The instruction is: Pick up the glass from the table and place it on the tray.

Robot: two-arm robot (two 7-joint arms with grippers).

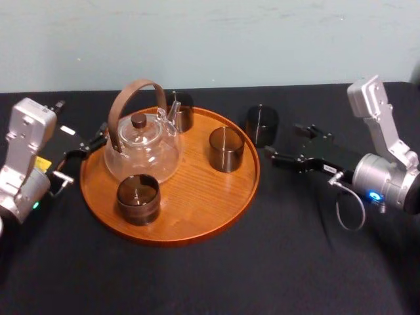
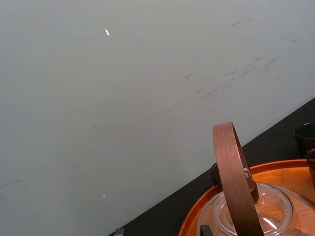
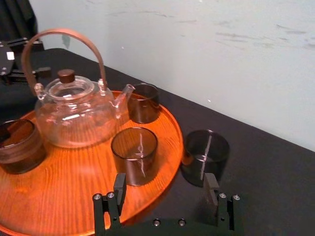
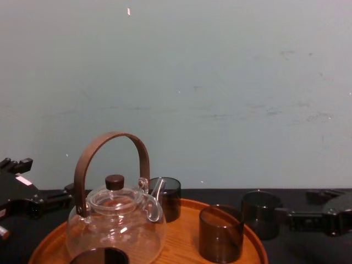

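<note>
My left claw (image 1: 88, 144) sits at the left rim of the tray (image 1: 197, 210); it is open. The tray holds a teapot (image 1: 143, 147) and three other glasses (image 1: 226, 149). The glass (image 1: 262, 125) stands on the table (image 1: 295, 262), just beside the tray's right rim. My right claw (image 1: 283, 141) is spread wide, empty, near that glass.

Soft, even light fills the scene: the pale wall (image 4: 220, 82) glows while the black counter (image 1: 197, 275) swallows it, leaving shadows faint. White glints sit on the teapot (image 3: 74, 118) (a thin streak marks the glass (image 3: 204, 156) too), and the tray (image 1: 197, 190) shows a mild sheen.
</note>
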